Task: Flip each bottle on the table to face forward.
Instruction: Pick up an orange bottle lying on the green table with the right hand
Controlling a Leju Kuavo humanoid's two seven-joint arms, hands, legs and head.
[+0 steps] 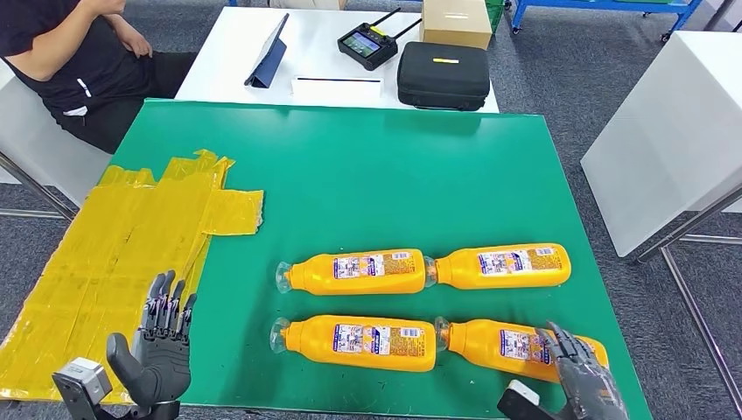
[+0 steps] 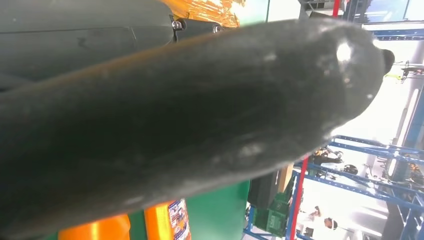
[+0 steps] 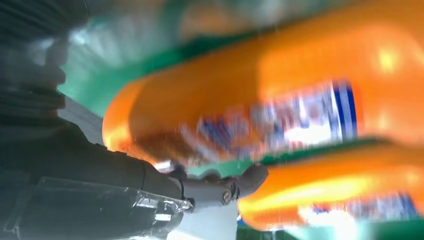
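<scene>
Four orange bottles lie on their sides in two rows on the green table [image 1: 367,175], labels up and caps to the left: far left [image 1: 359,271], far right [image 1: 503,265], near left [image 1: 359,341], near right [image 1: 499,341]. My right hand [image 1: 582,372] comes in at the near right corner, its fingers stretched out and touching the base end of the near right bottle [image 3: 280,100], which is close and blurred in the right wrist view. My left hand [image 1: 162,346] stands upright at the near left with fingers apart and empty, well left of the bottles. Its thumb [image 2: 200,125] hides most of the left wrist view.
A patch of yellow tape [image 1: 114,254] covers the table's left side. A person [image 1: 79,61] sits at the far left. Behind, a white table holds a tablet [image 1: 271,52], a controller [image 1: 367,44], a black case [image 1: 444,74] and a cardboard box [image 1: 455,22]. Another white table [image 1: 674,131] stands to the right.
</scene>
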